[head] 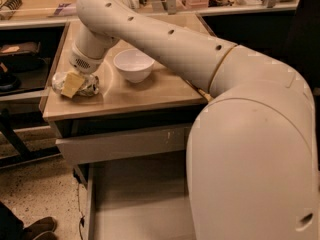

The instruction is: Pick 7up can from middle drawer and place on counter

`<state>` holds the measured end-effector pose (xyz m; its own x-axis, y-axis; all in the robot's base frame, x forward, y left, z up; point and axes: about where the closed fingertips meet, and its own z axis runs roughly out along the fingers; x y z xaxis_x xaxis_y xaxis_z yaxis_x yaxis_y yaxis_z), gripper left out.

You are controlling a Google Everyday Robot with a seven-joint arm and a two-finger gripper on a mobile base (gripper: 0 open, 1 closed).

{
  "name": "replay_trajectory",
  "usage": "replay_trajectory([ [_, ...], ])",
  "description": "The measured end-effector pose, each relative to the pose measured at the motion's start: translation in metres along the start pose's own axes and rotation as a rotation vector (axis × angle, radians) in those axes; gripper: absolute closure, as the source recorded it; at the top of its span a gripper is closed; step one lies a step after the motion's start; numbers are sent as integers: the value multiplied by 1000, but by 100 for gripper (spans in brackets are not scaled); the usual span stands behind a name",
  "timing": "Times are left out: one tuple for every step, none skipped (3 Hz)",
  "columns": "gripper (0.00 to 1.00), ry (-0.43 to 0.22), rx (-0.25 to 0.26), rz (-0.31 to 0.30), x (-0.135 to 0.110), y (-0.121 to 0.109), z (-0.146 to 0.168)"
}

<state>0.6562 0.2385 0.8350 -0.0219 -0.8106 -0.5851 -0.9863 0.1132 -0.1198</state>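
The cream, smooth-shelled arm [165, 39] reaches over the glossy tan counter [145, 96], and its hand [74, 85] sits at the front left corner, right against the can [90, 87]. Whether the hand is clamped or loose cannot be told. The can is silvery and crumpled, resting on the counter, and its label is unreadable. A round white bowl [133, 65] stands just beside it. Below, the flat grey drawer [140, 204] is pulled out.
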Motion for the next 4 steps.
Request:
replay_trajectory([
  [81,-1,-1,-1,-1,0,1],
  [58,-1,-1,-1,-1,0,1],
  [35,-1,-1,-1,-1,0,1],
  [12,-1,-1,-1,-1,0,1],
])
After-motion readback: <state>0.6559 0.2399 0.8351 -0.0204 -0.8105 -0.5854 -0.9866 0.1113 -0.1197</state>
